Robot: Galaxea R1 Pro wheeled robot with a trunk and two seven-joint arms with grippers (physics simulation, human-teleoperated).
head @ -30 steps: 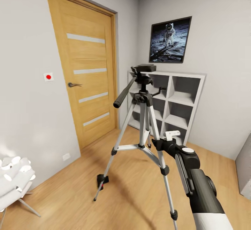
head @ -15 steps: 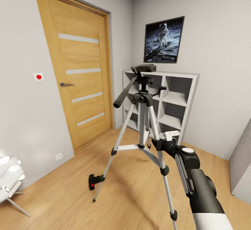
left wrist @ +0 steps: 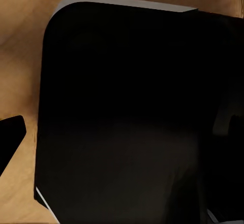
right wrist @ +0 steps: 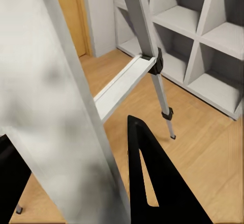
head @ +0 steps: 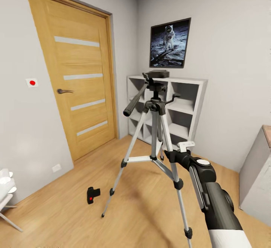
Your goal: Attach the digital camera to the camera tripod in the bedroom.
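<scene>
Tripod: camera tripod (head: 155, 135) is stood before grey shelves (head: 184, 107).
Camera: digital camera (head: 92, 195) is left floored.
Right gripper (right wrist: 76, 183): spread around a leg.
Left: undeterminable.

Camera tripod (head: 156, 127) legs bar the floor; digital camera (head: 92, 195) lies beside them.

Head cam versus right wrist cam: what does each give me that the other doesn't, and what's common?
Head view: the digital camera lying on the floor left of the camera tripod, plus the pan handle and astronaut poster.
Right wrist view: the right claw, fingers apart, with a blurred tripod leg seen close between them.
Both: tripod legs, the wooden door, the grey cubby shelves and the wood floor.
</scene>
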